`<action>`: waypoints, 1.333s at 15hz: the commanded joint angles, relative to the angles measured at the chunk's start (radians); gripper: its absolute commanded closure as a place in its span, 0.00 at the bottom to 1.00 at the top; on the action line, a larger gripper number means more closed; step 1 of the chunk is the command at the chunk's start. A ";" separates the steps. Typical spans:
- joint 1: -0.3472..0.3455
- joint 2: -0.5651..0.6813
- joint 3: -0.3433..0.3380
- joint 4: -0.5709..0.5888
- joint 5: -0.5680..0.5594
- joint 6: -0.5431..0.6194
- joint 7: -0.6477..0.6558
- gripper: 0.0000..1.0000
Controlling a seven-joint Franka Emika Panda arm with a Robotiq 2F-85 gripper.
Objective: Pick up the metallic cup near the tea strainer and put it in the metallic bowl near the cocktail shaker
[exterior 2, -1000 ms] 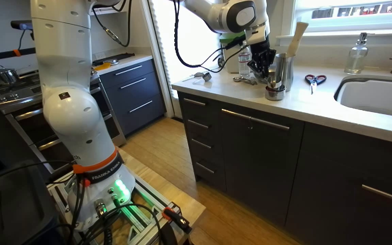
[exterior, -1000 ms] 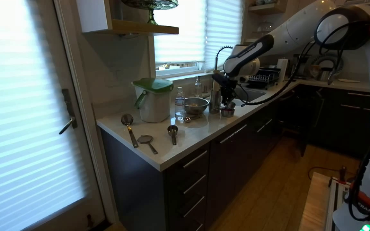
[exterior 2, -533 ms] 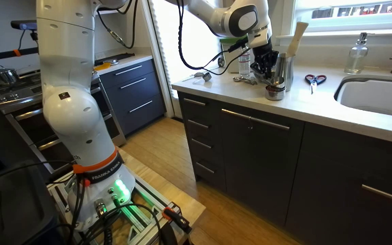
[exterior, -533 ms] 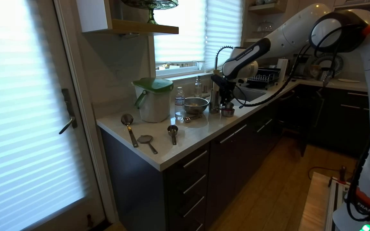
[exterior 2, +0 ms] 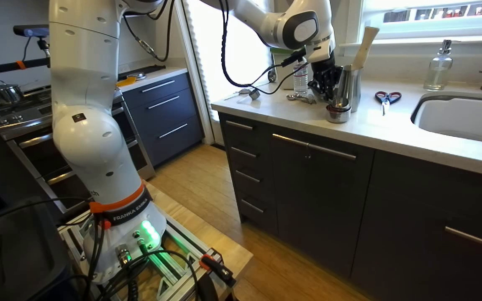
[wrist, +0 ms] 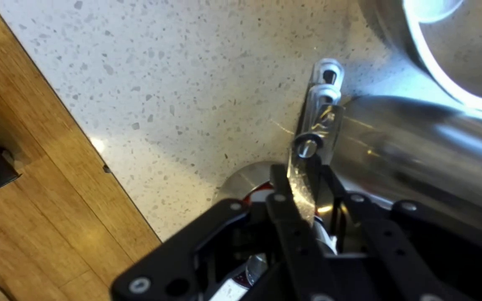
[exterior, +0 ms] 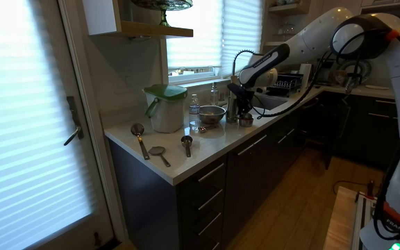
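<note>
The small silver steel cup with a straight handle [exterior: 186, 140] lies on the pale speckled countertop [wrist: 153, 96], near the round mesh tea strainer [exterior: 157, 150] and well apart from the black two-finger gripper [wrist: 303, 170]. The countertop rests on dark flat-fronted cabinets [exterior 2: 316, 196] above a honey-coloured wooden floor [exterior 2: 207, 192]; a bright pleated window blind [exterior: 194, 34] hangs behind it. Scissors with red-and-dark handles [exterior 2: 388, 98] show in an exterior view only. In both exterior views the gripper's fingers are too dark to separate; the wrist view resolves them: nearly together, with a flat steel handle [wrist: 301, 186] clamped in the narrow gap. Below the gripper, a second small silver steel cup [exterior 2: 341, 103] sits at the mouth of a wider round steel cup with red at its rim [exterior 2: 338, 117]; its seating depth cannot be told. The wide shallow silver steel bowl [exterior: 210, 118] stands upright, between the clear plastic bottle [exterior: 194, 106] and the tall cylindrical steel shaker [exterior: 232, 111]. A bright patch shows inside the bowl in the wrist view; object or reflection cannot be told. The shaker is upright, holding a flat pale wooden utensil [exterior 2: 365, 48]. The white bin with green lid [exterior: 167, 113] has its lid on, contents hidden.
</note>
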 commanded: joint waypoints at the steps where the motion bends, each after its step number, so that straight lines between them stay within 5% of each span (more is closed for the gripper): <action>1: -0.011 0.015 0.004 0.017 0.048 -0.016 -0.027 0.95; 5: -0.017 0.012 0.003 0.015 0.064 -0.028 -0.025 0.94; 7: -0.019 0.011 0.003 0.014 0.073 -0.032 -0.025 0.71; 9: -0.021 0.010 0.003 0.013 0.079 -0.035 -0.025 0.64; 20: -0.014 -0.022 -0.003 -0.001 0.075 -0.042 -0.015 0.56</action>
